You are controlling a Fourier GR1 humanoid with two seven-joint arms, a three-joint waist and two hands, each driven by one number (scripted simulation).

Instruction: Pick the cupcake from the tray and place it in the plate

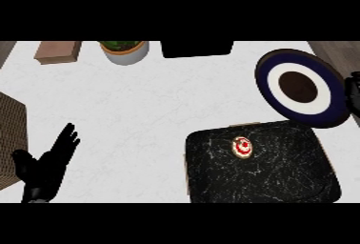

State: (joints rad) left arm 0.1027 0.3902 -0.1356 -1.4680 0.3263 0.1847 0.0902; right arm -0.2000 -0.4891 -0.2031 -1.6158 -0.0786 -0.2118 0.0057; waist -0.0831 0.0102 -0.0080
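Counter's (141, 105) tray (295, 183) bears cupcake (243, 146), well right of splayed left hand (45, 167); right hand (354, 90) unclear.

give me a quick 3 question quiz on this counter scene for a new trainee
1. True or false: the cupcake sits on the plate.
2. Which lies nearest the left hand? A tray, B potted plant, C wicker basket.
3. Fill in: the left hand's fingers are ____ (open or shut).
Key: 1 false, it is on the tray; 2 C; 3 open.
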